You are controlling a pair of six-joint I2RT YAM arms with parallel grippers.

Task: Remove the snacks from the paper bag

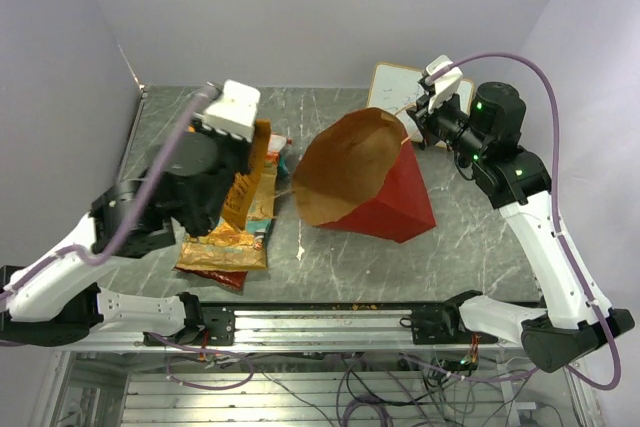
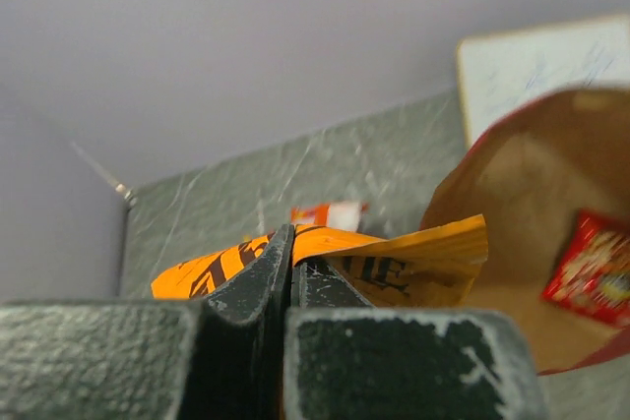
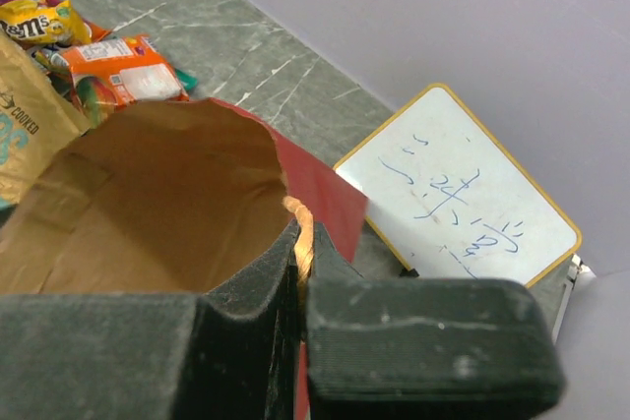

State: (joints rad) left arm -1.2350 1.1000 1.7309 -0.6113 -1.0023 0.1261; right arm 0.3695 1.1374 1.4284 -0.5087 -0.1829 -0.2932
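The paper bag [image 1: 385, 197] lies on its side, red outside, with its brown mouth [image 1: 340, 167] facing left. My right gripper [image 1: 410, 119] is shut on the bag's cord handle [image 3: 304, 228] at the back rim and holds that rim up. My left gripper [image 1: 248, 152] is shut on an orange packet [image 2: 404, 258], which hangs just left of the bag's mouth. A red packet [image 2: 591, 268] lies inside the bag. A tan-brown chip bag [image 1: 225, 245] and a red bag [image 1: 212, 273] lie on the table under the left arm.
A small whiteboard [image 1: 400, 87] with blue scribbles leans at the back, right behind the bag. Small packs, a yellow one [image 3: 34, 17] and an orange-white one [image 3: 123, 66], lie at the back left of the bag. Walls close the table on three sides.
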